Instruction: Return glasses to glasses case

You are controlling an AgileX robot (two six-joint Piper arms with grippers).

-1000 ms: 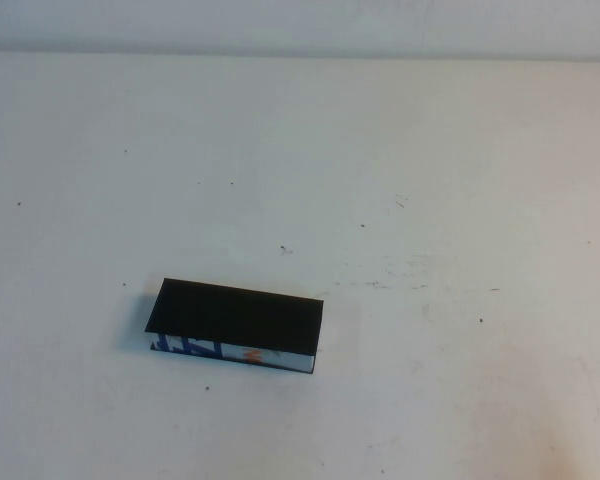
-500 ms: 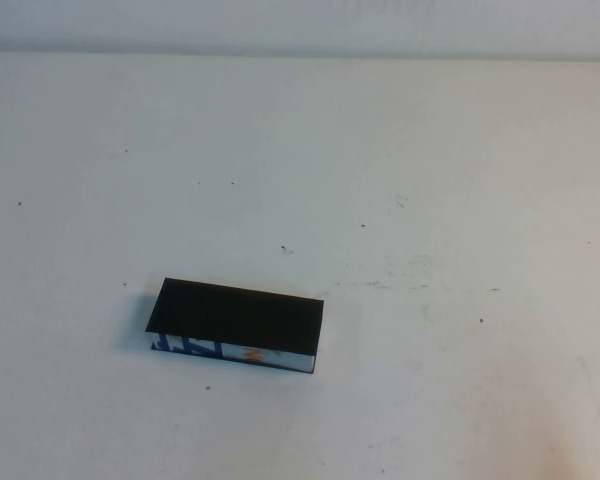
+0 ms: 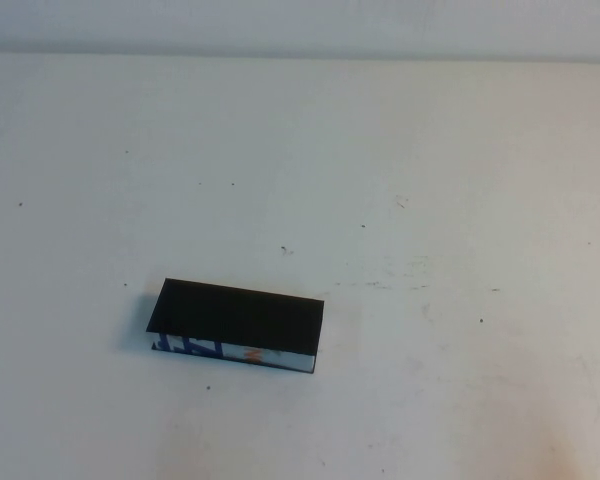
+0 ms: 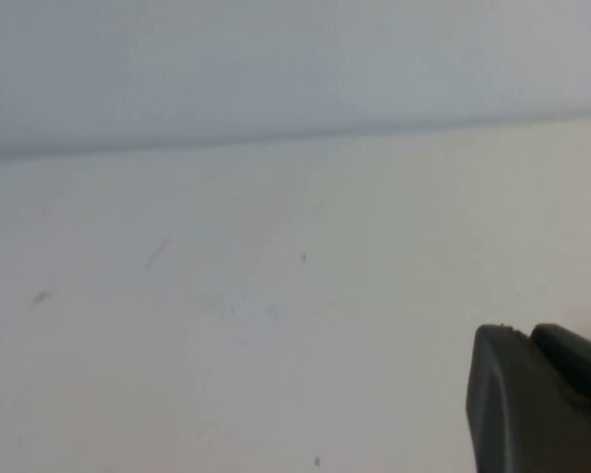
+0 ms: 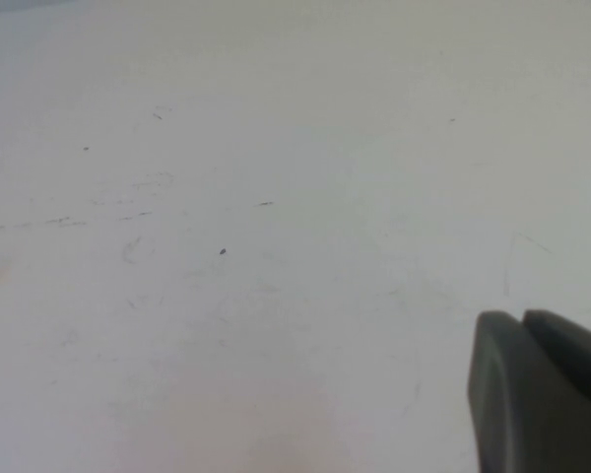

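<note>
Your high view looks steeply down on the tabletop (image 3: 430, 150). Both wrist views skim it low, each showing its tool's dark corner: left tool (image 4: 542, 399), right tool (image 5: 542, 394).

No legible txt, brand or no. anywhere: the glasses case (image 3: 236, 320), lid shut, carries white/blue/orange print along its front edge, but the shapes don't resolve into letters; left gripper (image 4: 542, 399) and right gripper (image 5: 542, 389), each at the frame corner over the table (image 3: 430, 150), show no markings.
</note>
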